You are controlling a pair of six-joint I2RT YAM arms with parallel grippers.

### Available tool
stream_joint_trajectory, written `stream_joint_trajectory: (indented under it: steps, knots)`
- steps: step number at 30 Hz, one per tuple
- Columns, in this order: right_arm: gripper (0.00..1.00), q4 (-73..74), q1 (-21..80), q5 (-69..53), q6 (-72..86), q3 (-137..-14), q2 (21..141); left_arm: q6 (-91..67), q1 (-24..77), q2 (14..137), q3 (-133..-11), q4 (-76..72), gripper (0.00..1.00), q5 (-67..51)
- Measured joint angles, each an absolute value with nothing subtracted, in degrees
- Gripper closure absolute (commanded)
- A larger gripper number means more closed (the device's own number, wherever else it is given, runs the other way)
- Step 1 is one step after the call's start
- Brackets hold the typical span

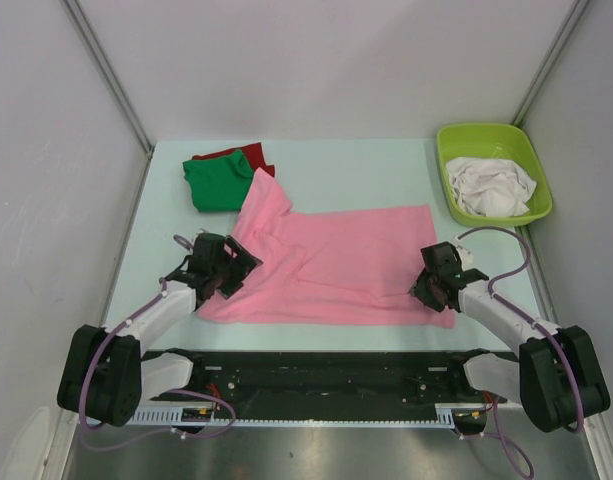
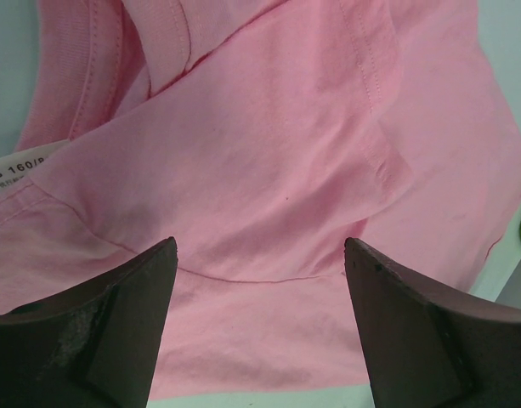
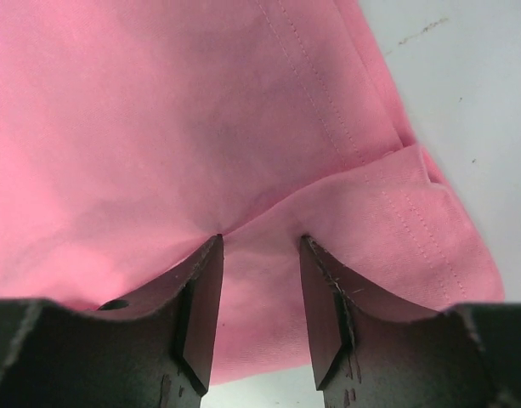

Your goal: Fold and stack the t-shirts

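Pink t-shirt (image 1: 346,260) lies crosswise, neck left; one green t-shirt (image 1: 218,183), one red t-shirt (image 1: 248,154) beyond; left gripper (image 2: 260,245) gapes, right gripper (image 3: 260,240) grip unclear.

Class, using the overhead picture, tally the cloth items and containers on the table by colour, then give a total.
Pink shirt: 1
Green shirt: 1
Red shirt: 1
White cloth heap: 1 (the pieces in it cannot be told apart)
Lime tub: 1
Total: 5
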State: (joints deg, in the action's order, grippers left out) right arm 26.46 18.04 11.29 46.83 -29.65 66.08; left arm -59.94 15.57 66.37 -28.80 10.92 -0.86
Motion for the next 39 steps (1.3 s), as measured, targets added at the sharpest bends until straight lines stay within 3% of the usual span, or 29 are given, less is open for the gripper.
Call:
stream_joint_trajectory:
  steps: [5, 11, 14, 36, 37, 39]
  knots:
    - [0.68, 25.6, 17.9, 11.5, 46.9, -29.7, 66.8, -59.9, 15.2, 66.4, -27.7, 9.6, 0.16, -1.5]
    - [0.94, 24.7, 17.0, 11.8, 46.8, -30.2, 68.6, -59.9, 14.2, 66.4, -26.5, 9.2, 0.16, -2.0]
    - [0.99, 24.0, 16.7, 12.0, 46.8, -30.5, 69.5, -59.9, 13.6, 66.4, -26.0, 8.6, 0.16, -2.3]
    - [1.0, 24.6, 9.7, 11.1, 45.5, -30.9, 63.2, -59.3, 11.8, 67.3, -25.1, 6.4, 0.16, -4.7]
    - [0.98, 24.6, 9.5, 11.0, 45.4, -30.9, 63.2, -59.2, 11.8, 67.3, -25.1, 6.4, 0.16, -4.7]
    - [0.74, 24.4, 9.0, 10.7, 45.2, -30.9, 63.6, -59.0, 11.9, 67.3, -25.1, 6.4, 0.16, -4.8]
